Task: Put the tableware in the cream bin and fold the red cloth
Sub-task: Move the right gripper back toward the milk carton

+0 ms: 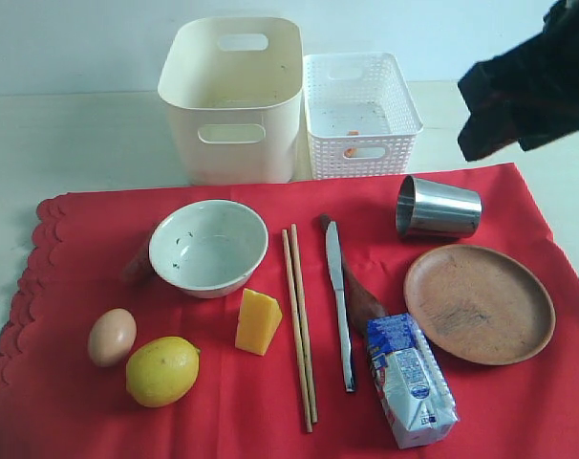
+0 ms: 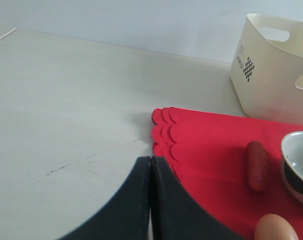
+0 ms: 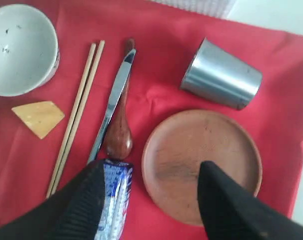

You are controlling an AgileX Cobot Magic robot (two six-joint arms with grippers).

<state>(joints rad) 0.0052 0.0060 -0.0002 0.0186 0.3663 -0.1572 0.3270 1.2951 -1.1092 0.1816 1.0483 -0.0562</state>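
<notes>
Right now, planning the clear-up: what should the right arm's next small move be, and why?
Probably lower the open right gripper onto the rim of the wooden plate: it hovers right above that plate, which lies outside the cream bin.

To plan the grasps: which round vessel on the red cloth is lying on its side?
The steel cup: it lies tipped over, mouth facing sideways, while the bowl stands upright and the wooden plate lies flat.

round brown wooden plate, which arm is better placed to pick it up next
Right. The right gripper hangs above the round brown wooden plate with jaws open. The left gripper is shut, over the pale table beside the scalloped edge of the bright red cloth, far from the plate.
</notes>
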